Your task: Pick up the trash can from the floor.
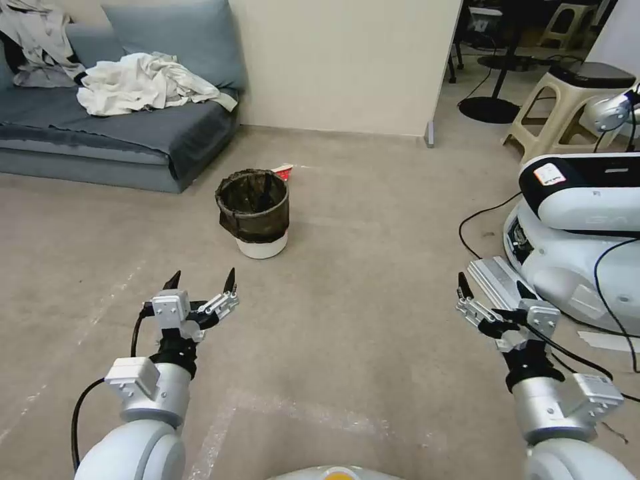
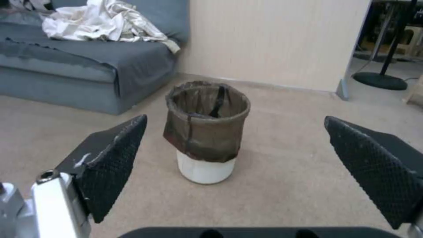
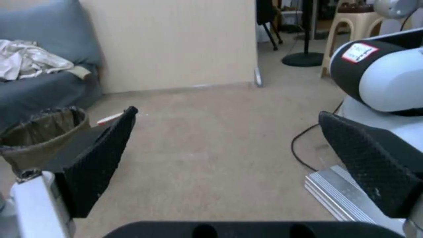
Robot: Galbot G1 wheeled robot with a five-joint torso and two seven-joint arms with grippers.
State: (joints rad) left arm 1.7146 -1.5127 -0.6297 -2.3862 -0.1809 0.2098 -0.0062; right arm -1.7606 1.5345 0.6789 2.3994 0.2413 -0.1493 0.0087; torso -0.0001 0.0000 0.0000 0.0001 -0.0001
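The trash can (image 1: 253,213) is standing upright on the floor (image 1: 347,320), ahead of the robot and a little to its left, near the corner of a grey sofa (image 1: 113,143) and well short of the cream wall (image 1: 347,63) behind it. Its dark bag is folding over the rim and hanging most of the way down the white body, leaving a white band showing at the base. A crushed red-and-white cup (image 1: 283,172) is lying on the floor just behind the can. Both arms are reaching forward and low from the robot's shoulders, wrists extended and fingertips pointing ahead over the bare floor. The left gripper (image 1: 203,281) is hovering well apart from the can, on the near side of it and roughly in line with it; its jaws are standing wide apart with nothing between them, and in the left wrist view the can (image 2: 205,132) is sitting framed in the gap between the two black textured fingers (image 2: 112,162). The right gripper (image 1: 493,293) is hanging out to the robot's right, far from the can, its jaws likewise spread wide and holding nothing. It is sitting just beside a white and black machine (image 1: 587,220) with cables trailing on the floor around it. In the right wrist view the can (image 3: 39,135) is showing off to one side, partly behind a finger (image 3: 97,162).
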